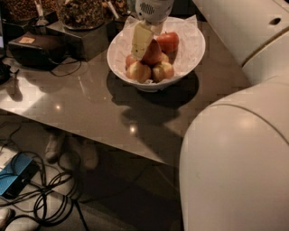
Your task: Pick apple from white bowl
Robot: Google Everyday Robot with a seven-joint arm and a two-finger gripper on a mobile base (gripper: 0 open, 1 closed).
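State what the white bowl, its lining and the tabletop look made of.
White bowl: glazed ceramic or plastic, smooth even wall; cannot tell which. Lining: thin white paper, crinkled edges. Tabletop: polished grey stone or laminate, mirroring lights. The gripper hangs over the apples in the bowl.

The pincer (148, 44) is above the bowl (192, 49), over the apples (156, 70) that lie in it. The bowl stands on the table (90, 106). Left of the pincer and a little behind stands a jar of nuts (81, 13), further left a box (36, 45). Before the pincer and to the left, below the table, lie cables (45, 198).
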